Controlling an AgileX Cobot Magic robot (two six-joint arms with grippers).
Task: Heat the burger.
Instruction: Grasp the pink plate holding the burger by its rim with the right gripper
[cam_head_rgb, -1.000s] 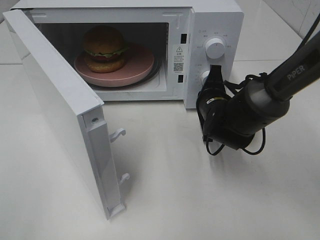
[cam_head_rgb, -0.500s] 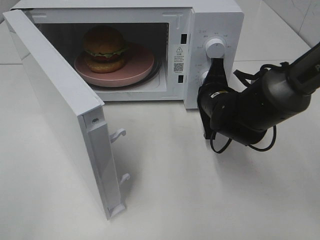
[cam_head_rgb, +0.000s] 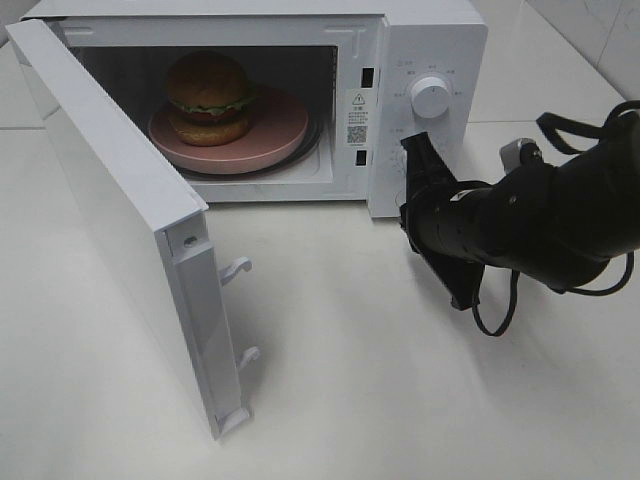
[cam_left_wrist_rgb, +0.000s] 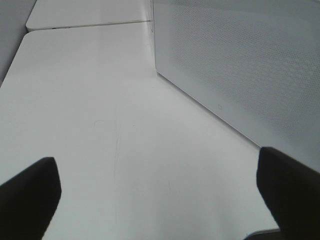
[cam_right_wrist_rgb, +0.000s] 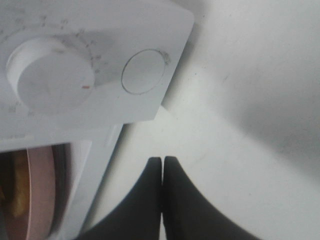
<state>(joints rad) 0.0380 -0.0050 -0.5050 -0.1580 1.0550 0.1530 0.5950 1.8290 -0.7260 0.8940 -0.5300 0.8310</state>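
Note:
The burger (cam_head_rgb: 208, 95), with a golden-brown bun and dark filling, sits on a pink plate (cam_head_rgb: 275, 135) inside the open microwave (cam_head_rgb: 430, 40). A sliver of the burger (cam_right_wrist_rgb: 12, 197) and the plate (cam_right_wrist_rgb: 42, 192) also shows in the right wrist view. My right gripper (cam_head_rgb: 413, 148) is shut with nothing in it, in front of the lower part of the control panel. Its fingertips (cam_right_wrist_rgb: 162, 162) point at the table just below the panel's round lower button (cam_right_wrist_rgb: 144, 71). My left gripper (cam_left_wrist_rgb: 160, 200) is open and empty beside the microwave's open door.
The microwave door (cam_head_rgb: 120, 210) stands swung wide open to the front left, with its latch hooks (cam_head_rgb: 238, 267) sticking out. The upper dial (cam_head_rgb: 431, 98) (cam_right_wrist_rgb: 50, 80) is on the control panel. The right arm's dark body and cables (cam_head_rgb: 540, 225) lie to the right of the microwave.
The right arm has rolled and swung to the right, its body now lying lower and farther right. The shut gripper stays near the lower control. The burger and door have not moved.

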